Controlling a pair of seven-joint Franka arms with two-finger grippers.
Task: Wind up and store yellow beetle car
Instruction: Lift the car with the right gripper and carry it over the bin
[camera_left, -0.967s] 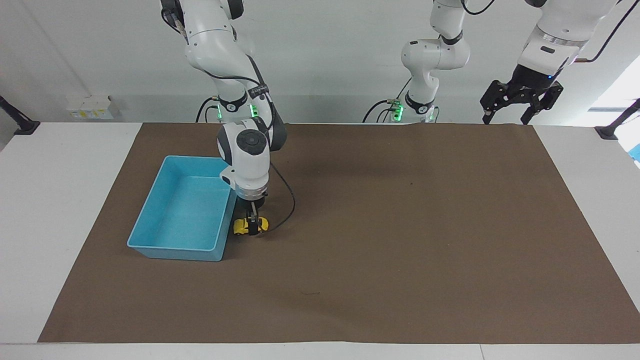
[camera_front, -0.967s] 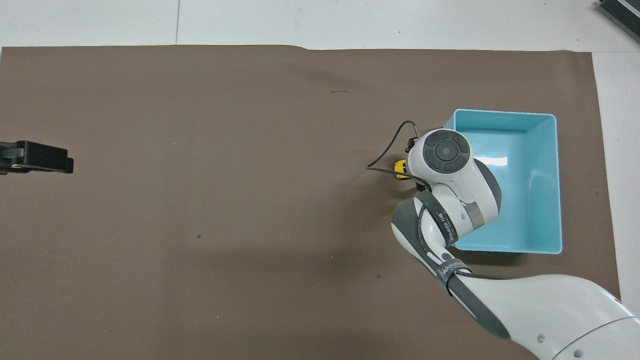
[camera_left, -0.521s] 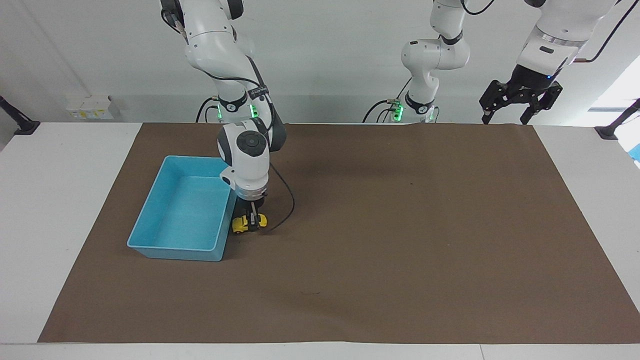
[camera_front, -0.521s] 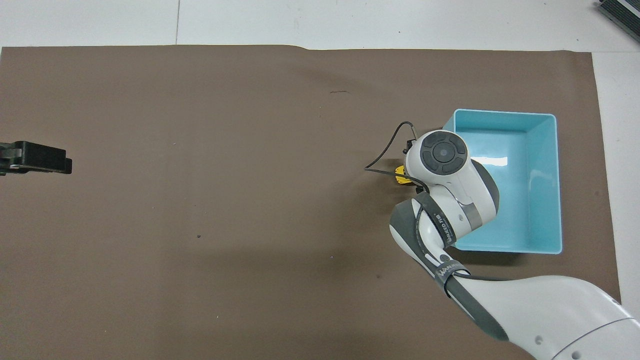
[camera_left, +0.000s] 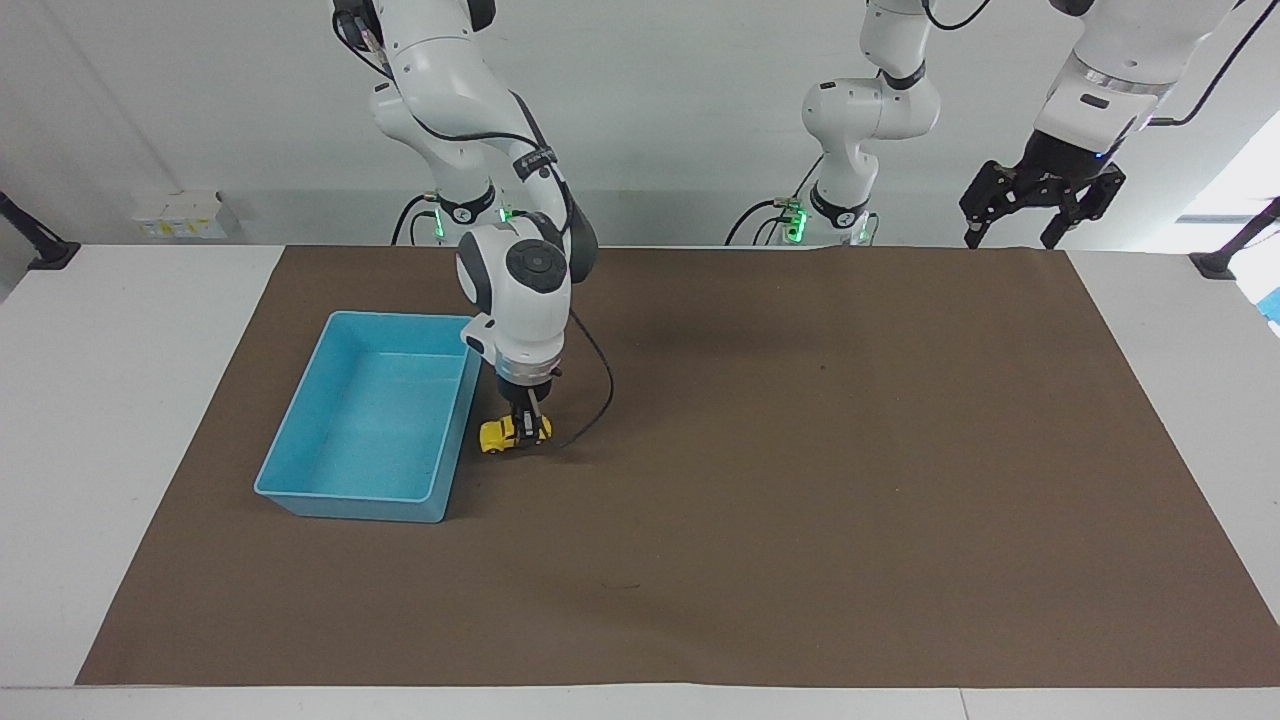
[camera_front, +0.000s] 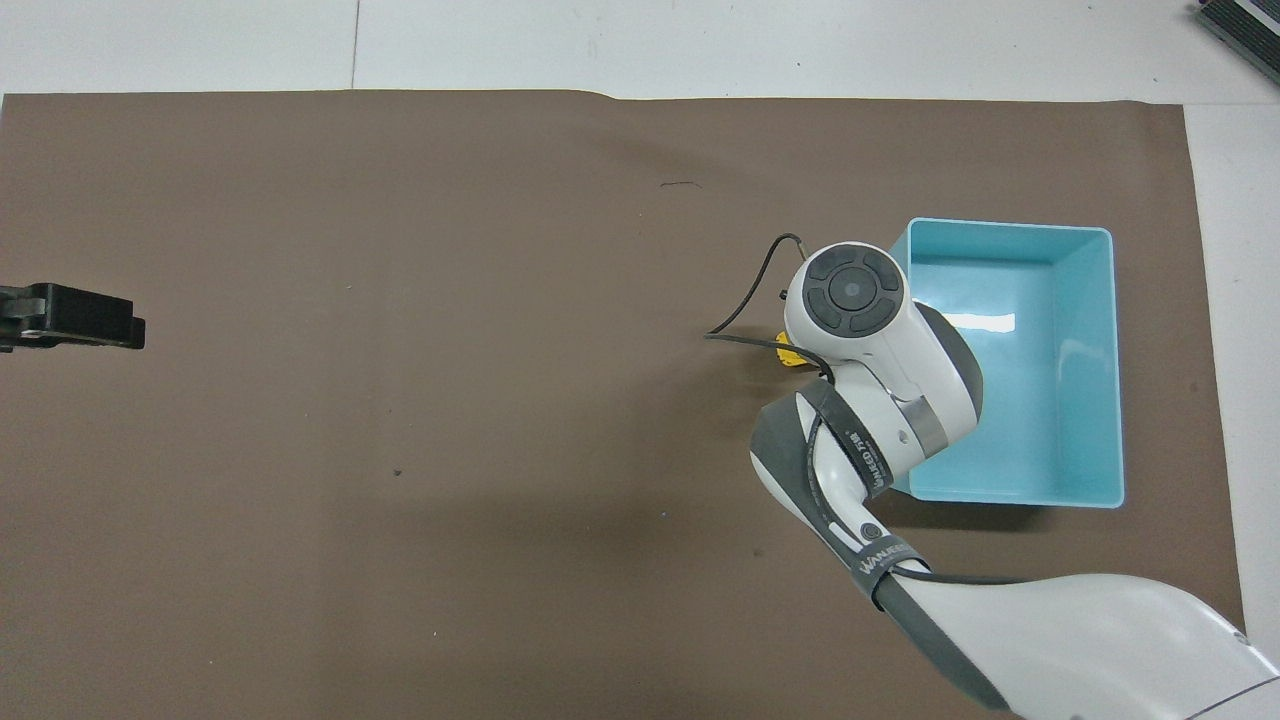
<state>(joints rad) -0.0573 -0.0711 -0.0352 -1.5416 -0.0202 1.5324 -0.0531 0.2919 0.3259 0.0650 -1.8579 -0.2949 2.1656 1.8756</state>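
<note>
Just above the brown mat (camera_left: 800, 500), the right hand (camera_left: 528, 428) grips the half-hidden yellow beetle car (camera_left: 503, 436); left hand (camera_left: 1035, 215) wide.

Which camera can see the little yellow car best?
The facing view: the yellow beetle car shows partly covered by the gripper, just above the brown mat beside the blue bin. In the overhead view the right arm covers nearly all of it; only a yellow sliver peeks out.
</note>
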